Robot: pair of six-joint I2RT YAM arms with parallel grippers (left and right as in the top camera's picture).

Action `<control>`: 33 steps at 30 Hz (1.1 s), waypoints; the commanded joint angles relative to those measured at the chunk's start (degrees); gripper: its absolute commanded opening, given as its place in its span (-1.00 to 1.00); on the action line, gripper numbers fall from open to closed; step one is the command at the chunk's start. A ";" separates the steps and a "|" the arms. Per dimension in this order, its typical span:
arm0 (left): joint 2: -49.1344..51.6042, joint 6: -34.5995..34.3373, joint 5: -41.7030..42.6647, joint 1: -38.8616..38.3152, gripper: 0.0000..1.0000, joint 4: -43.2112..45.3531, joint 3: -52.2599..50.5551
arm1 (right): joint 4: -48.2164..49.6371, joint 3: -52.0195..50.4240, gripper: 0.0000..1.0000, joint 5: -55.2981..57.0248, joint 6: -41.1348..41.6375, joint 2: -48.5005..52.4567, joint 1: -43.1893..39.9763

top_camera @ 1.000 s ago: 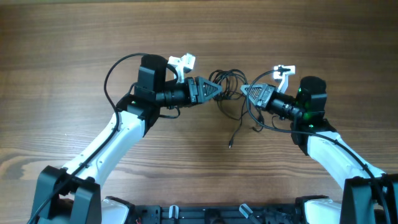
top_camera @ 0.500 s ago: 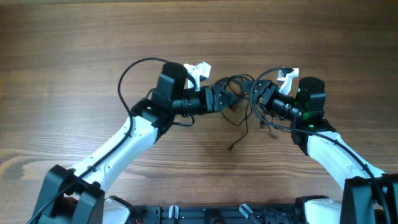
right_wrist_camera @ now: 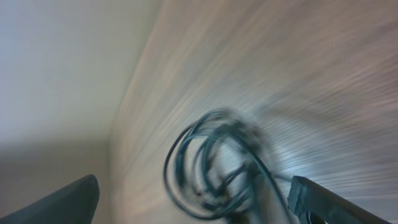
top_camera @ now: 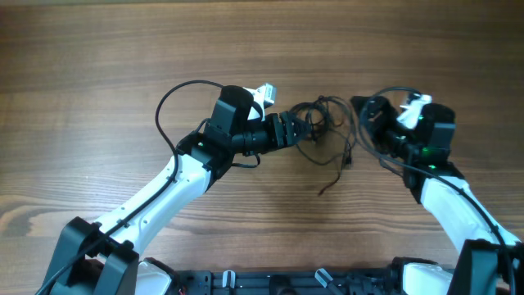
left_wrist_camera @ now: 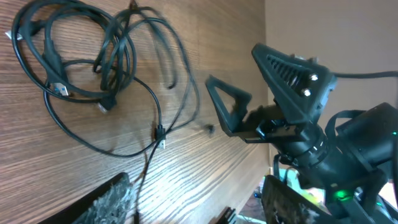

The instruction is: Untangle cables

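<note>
The left arm reaches low across the bench [top_camera: 123,49], forearm pointing right. Its pincer [top_camera: 291,131] is spread wide at the left edge of the cables [left_wrist_camera: 115,59], gripping nothing. The right arm is bent at the elbow. Its pincer [left_wrist_camera: 231,65] faces left, parted and empty. The cables lie in a loose tangle between both pincers, one tail trailing toward the robot.

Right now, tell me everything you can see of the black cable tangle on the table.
The cables are thin black cords, rubbery-looking, with small plug ends. They loop over one another in a loose bundle lying on the wooden table. One free tail trails toward the robot's base. The left gripper is at the bundle's left edge and the right gripper is just past its right side. Both look open, and neither clamps a cord.
</note>
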 commanded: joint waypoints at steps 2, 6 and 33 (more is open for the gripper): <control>-0.09 -0.39 -4.74 -0.11 0.44 0.00 0.33 | -9.25 0.20 0.99 10.08 1.22 -4.26 -3.15; -0.09 -0.76 -6.56 -0.11 0.50 0.00 0.33 | -17.66 0.26 0.99 17.46 0.50 -6.32 -3.21; 1.42 -8.22 -20.52 -0.07 1.00 -5.40 0.33 | -5.40 7.69 0.99 -4.59 -29.83 7.78 1.66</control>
